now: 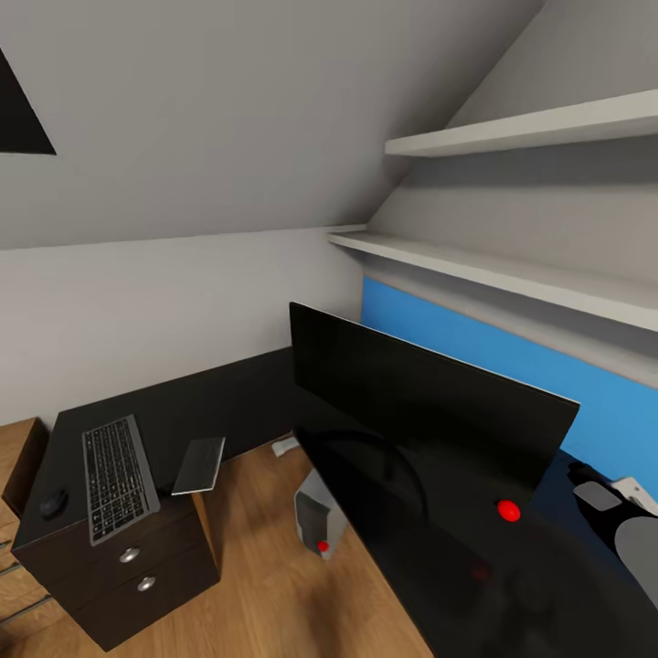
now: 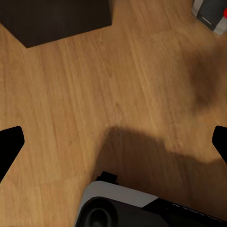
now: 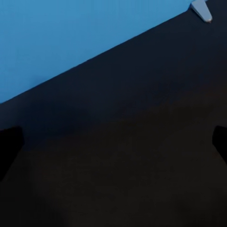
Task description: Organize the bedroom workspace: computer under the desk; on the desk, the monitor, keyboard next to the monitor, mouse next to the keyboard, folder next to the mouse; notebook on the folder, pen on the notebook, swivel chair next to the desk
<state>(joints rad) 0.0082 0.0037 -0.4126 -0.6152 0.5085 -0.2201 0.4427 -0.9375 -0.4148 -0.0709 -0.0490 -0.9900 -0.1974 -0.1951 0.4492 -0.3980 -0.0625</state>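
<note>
— Black gloss everywhere: the monitor (image 1: 429,411) already stands on the long dark surface (image 1: 475,585) under the blue wall panel (image 1: 512,366). Which step does the robot seem to be on?

— By the look of things, fetching the keyboard (image 1: 117,477) and mouse (image 1: 53,503). Both lie on the drawer cabinet (image 1: 110,548), well apart from either claw, with a flat grey notebook-like item (image 1: 199,464) just beside the keyboard. The computer (image 1: 320,521) stands on the wooden floor (image 2: 94,94) at the surface's edge, probably near enough to count as under it.

— And the left claw (image 2: 113,142)?

— Spread wide, fingertips (image 2: 9,144) at the wrist view's two edges, nothing between them. It hangs over bare floor, the cabinet corner and the computer both ahead of it.

— The right claw (image 3: 113,142)?

— Equally wide and empty, hovering over the dark surface close to the blue panel.

— Next move?

— Likely turning toward the cabinet, bringing a claw down over the keyboard and narrowing it across the slim edges. The thin profile could make it slip.
</note>
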